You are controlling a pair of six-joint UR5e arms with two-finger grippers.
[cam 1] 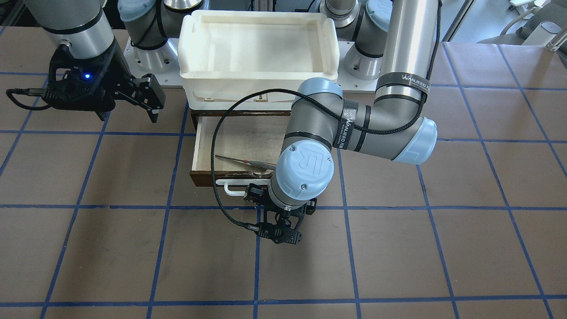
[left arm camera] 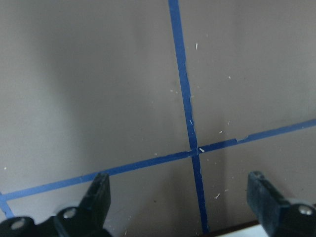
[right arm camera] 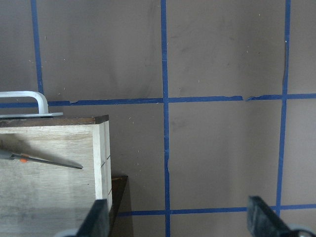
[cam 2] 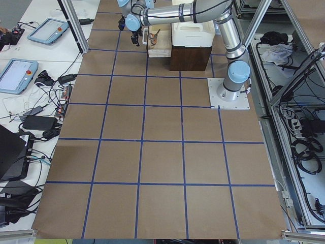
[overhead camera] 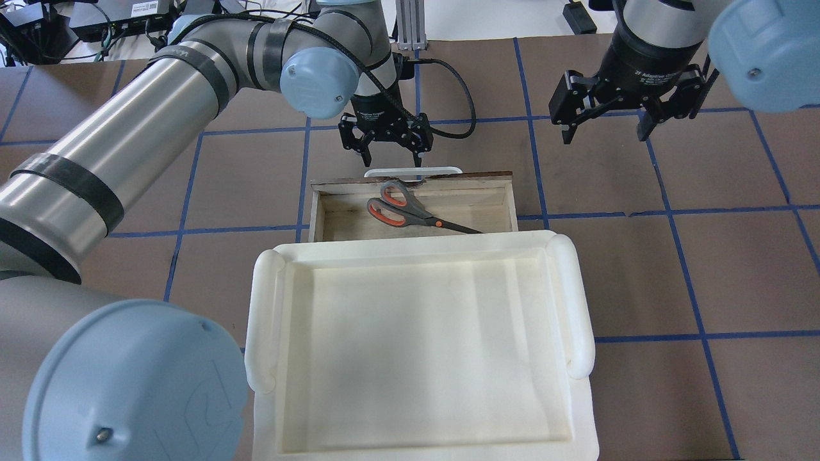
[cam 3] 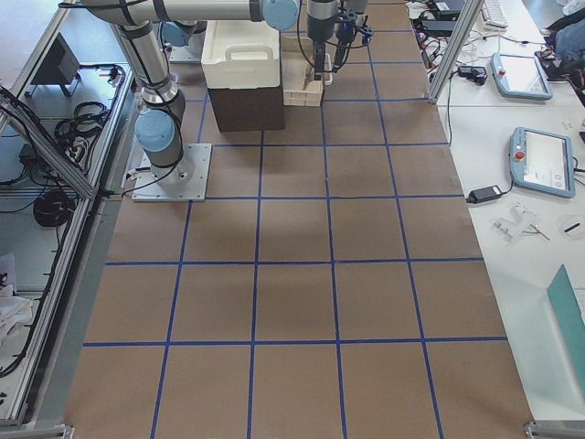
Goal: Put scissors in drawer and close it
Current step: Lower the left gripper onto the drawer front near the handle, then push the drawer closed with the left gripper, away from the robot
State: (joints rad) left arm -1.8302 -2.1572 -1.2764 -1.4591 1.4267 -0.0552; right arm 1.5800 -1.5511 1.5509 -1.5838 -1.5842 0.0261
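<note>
The scissors (overhead camera: 410, 208), grey handles lined orange-red, lie inside the pulled-out drawer (overhead camera: 493, 205); their blades (right arm camera: 49, 161) also show in the right wrist view. The drawer's dark front and white bar handle (overhead camera: 412, 171) face away from the robot. My left gripper (overhead camera: 388, 148) is open and empty, just beyond the handle, above the table; its wrist view shows both fingers (left arm camera: 96, 197) apart over bare mat. In the front-facing view it hangs in front of the handle (cam 1: 278, 230). My right gripper (overhead camera: 605, 125) is open and empty, off to the drawer's right.
A white plastic tray (overhead camera: 580, 307) sits on top of the dark cabinet that holds the drawer. Brown mat with blue tape grid lines (cam 1: 257, 266) covers the table all around. The left arm's black cable (cam 1: 217, 177) loops over the drawer.
</note>
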